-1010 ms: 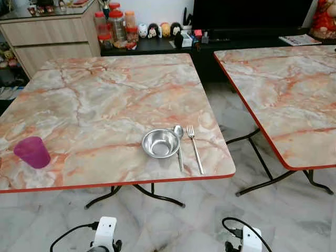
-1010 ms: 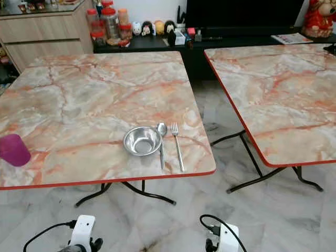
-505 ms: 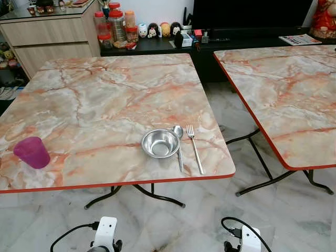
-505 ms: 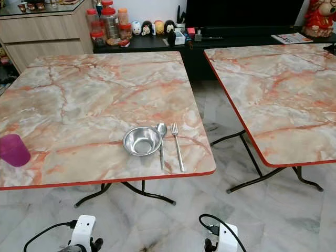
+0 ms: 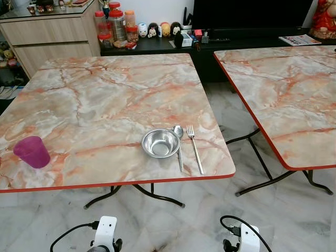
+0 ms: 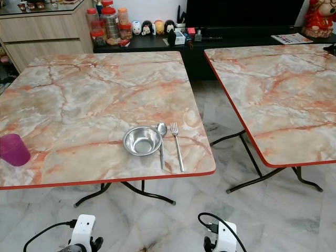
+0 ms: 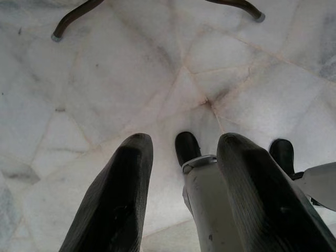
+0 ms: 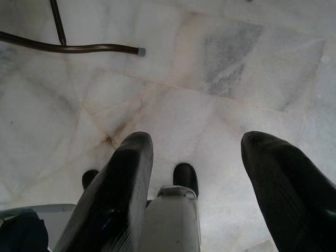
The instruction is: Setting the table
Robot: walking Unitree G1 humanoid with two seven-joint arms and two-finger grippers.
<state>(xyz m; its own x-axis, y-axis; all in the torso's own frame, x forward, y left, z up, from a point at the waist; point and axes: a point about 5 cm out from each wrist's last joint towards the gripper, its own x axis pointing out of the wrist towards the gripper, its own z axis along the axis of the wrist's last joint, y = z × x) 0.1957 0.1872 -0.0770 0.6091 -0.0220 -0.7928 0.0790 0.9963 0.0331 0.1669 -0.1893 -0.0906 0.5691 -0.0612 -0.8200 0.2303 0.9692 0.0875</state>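
Two marble-topped tables (image 5: 105, 94) on pale marble floor (image 5: 210, 220)

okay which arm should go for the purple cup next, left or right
Left, probably. The purple cup stands near the table's left edge, on the left arm's side, while the bowl, spoon and fork lie to the right. Both the left gripper and right gripper hang open and empty over the floor.

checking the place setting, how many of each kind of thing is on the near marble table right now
Round stainless steel bowl: 1
Silver metal spoon: 1
Silver metal fork: 1
Purple plastic cup: 1
Total: 4 things on the near orange-veined marble table
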